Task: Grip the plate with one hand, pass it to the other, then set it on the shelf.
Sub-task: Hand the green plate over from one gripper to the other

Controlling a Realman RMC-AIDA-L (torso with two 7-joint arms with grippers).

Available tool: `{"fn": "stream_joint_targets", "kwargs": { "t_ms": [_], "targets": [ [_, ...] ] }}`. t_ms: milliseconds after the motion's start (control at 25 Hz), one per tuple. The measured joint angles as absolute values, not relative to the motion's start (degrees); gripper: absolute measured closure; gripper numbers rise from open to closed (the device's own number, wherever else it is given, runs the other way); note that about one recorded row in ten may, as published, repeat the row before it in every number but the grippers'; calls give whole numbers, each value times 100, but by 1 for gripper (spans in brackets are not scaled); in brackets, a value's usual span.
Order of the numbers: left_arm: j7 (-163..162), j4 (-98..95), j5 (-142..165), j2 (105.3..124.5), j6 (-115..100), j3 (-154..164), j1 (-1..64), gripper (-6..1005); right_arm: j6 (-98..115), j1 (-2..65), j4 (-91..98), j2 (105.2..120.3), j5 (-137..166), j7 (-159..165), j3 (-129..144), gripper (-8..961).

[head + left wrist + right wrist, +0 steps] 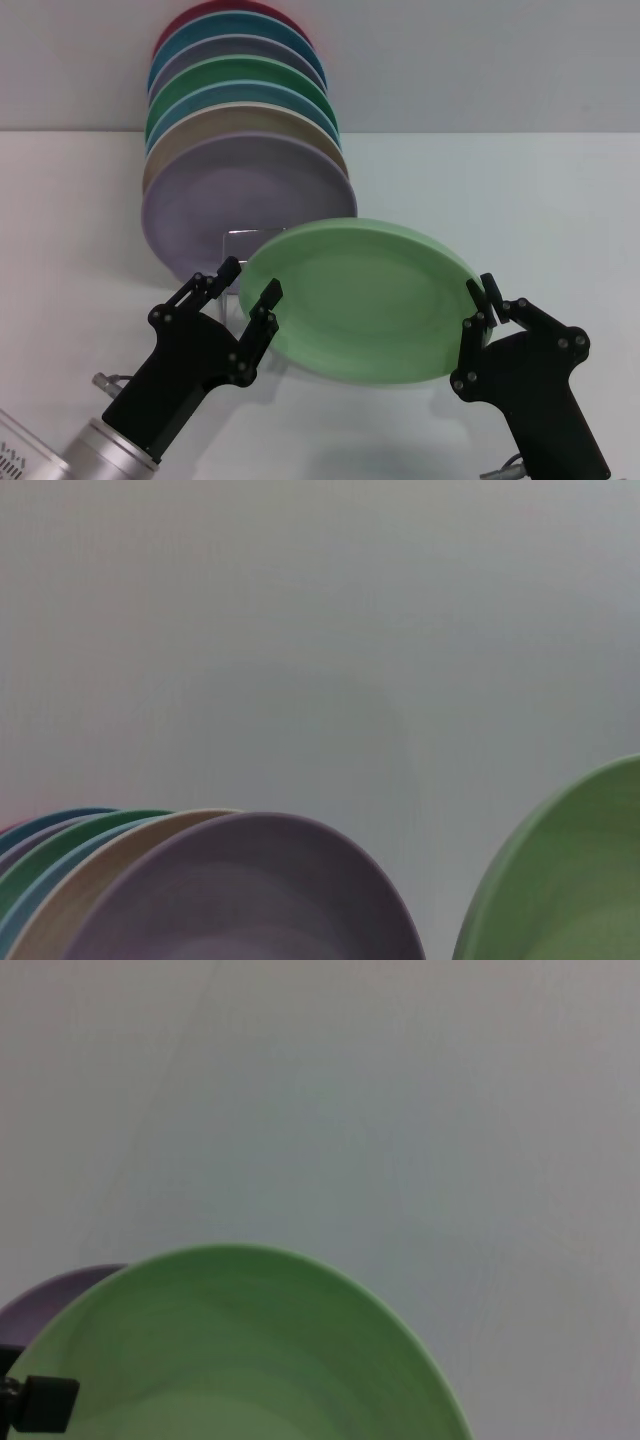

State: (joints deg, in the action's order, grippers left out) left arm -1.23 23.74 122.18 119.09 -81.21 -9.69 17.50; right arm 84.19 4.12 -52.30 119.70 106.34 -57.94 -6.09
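The light green plate (365,300) hangs tilted in the air in front of the stacked plates. My right gripper (487,298) is shut on its right rim. My left gripper (250,283) is open, one finger on each side of the plate's left rim, not closed on it. The shelf (250,235), a thin silver wire rack, shows only as an upright loop between the lilac plate and the green plate; the rest is hidden. The green plate also shows in the left wrist view (570,880) and the right wrist view (230,1350).
Several plates stand on edge in the rack behind: a lilac plate (240,205) at the front, then beige, blue, darker green (240,75) and others up to a red one. The lilac plate also shows in the left wrist view (250,900). The white table (520,200) stretches to the right.
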Motion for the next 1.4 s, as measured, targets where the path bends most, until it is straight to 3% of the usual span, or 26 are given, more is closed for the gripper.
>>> {"fn": "stream_joint_targets", "kwargs": {
  "t_ms": [200,680,1120,1200,1400],
  "targets": [
    [-123,2389,12217,11909,-8120,-966,1746,620,8419,392,-5230,11955,10634,-5798,-605,935],
    [-123,2422,12216,11909,-8059,-984,1742,692,8445,385,-5220,11931,10634,-5787,-548,934],
    [245,2511,12212,11909,-8015,-986,1711,699,8465,369,-5211,11923,10634,-5783,-541,934],
    [254,2515,12212,11909,-8015,-985,1709,866,8466,369,-5211,11923,10634,-5783,-540,934],
    [257,2515,12213,11909,-8014,-987,1711,883,8465,369,-5211,11925,10634,-5780,-536,934]
  ]
}}
